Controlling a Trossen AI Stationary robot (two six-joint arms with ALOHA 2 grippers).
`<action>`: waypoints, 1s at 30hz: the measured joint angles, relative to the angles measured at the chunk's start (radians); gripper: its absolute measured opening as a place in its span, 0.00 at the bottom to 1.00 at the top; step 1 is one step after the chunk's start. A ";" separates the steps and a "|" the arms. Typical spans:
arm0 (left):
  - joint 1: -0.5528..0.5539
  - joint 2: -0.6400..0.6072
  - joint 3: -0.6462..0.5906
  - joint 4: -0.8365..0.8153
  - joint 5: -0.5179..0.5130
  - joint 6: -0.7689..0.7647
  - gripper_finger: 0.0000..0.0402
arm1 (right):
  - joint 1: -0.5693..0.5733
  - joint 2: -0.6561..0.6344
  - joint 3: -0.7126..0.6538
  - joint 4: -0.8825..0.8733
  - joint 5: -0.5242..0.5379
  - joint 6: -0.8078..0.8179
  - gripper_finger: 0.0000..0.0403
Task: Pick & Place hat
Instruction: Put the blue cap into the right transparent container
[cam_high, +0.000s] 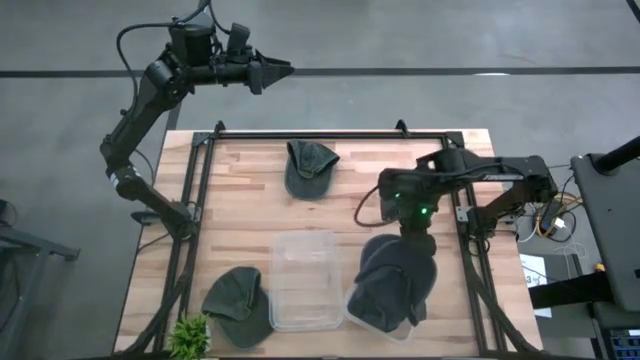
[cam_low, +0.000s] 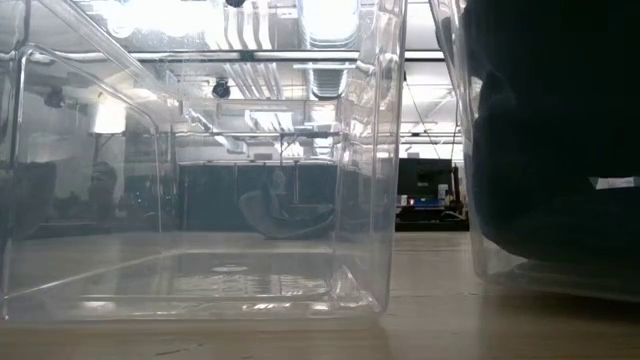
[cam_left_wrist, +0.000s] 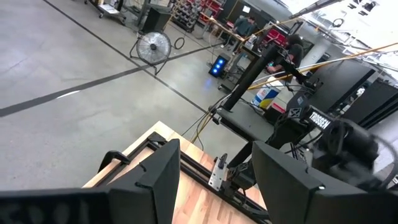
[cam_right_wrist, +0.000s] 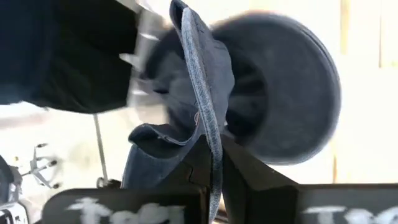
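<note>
My right gripper (cam_high: 408, 250) is shut on a dark blue hat (cam_high: 400, 272) over the clear bin (cam_high: 352, 305) at the table's near right, which holds another dark hat (cam_high: 382, 305). In the low view this bin (cam_low: 478, 262) shows dark and full at the right. A green hat (cam_high: 310, 166) lies near the far edge and another green hat (cam_high: 238, 305) near the near left corner. An empty clear container (cam_high: 305, 280) stands in the middle. My left gripper (cam_high: 280, 70) is open, raised beyond the far edge. My right gripper pinches the dark blue hat by the edge of its brim (cam_right_wrist: 210, 144) between the two fingers (cam_right_wrist: 249, 171). The brim runs edge-on through the fingers, with the round crown (cam_right_wrist: 286, 93) beyond them. The hat sits over the bin; whether it hangs clear I cannot tell.
A small green plant (cam_high: 190, 336) stands at the near left corner. A black rail frame (cam_high: 330, 133) runs along the far edge and both sides of the table. The empty container (cam_low: 200, 200) fills the low view's left. Bare wood lies between the far green hat and the container.
</note>
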 joint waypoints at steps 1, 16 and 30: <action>0.000 0.000 0.000 0.000 -0.001 0.000 0.48 | 0.000 0.000 0.026 0.001 -0.008 0.005 0.03; 0.000 0.001 -0.036 0.001 -0.008 -0.017 0.48 | 0.001 0.022 0.251 0.033 -0.028 0.054 0.03; 0.000 0.000 -0.055 0.005 -0.006 -0.040 0.48 | 0.017 0.076 -0.039 0.022 -0.009 -0.002 0.03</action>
